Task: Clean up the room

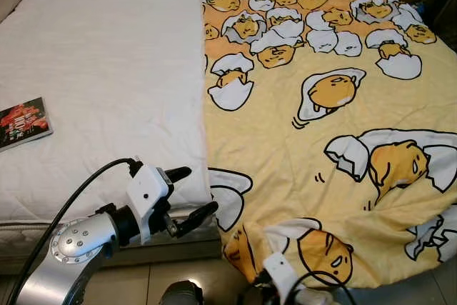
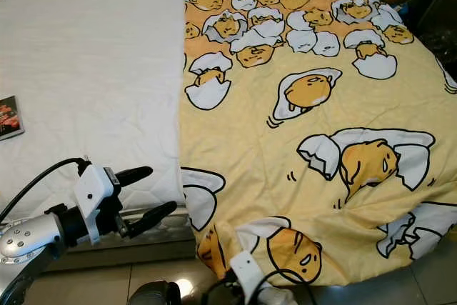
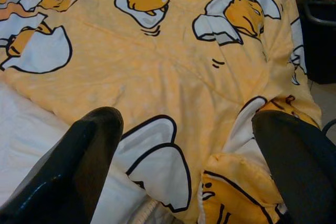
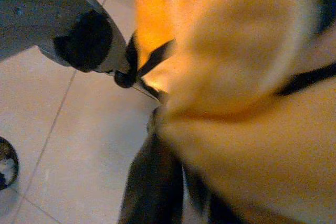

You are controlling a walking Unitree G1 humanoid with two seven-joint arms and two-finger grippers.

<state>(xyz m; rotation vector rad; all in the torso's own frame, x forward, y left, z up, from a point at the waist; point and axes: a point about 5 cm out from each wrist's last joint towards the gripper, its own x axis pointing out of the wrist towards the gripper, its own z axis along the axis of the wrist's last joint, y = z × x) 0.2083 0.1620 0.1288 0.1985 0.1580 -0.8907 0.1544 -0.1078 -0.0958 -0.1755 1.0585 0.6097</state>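
A: Where is the left hand [image 1: 187,196]?

B: At the near edge of the bed [image 1: 107,69], fingers spread wide and empty. The yellow blanket [image 1: 321,141] starts just to its right, its bunched corner nearest.

A: And the right hand [image 1: 282,280]?

B: Lower, under the blanket's near hem, pressed into the cloth; I cannot tell whether it grips. The blanket runs long toward the far end.
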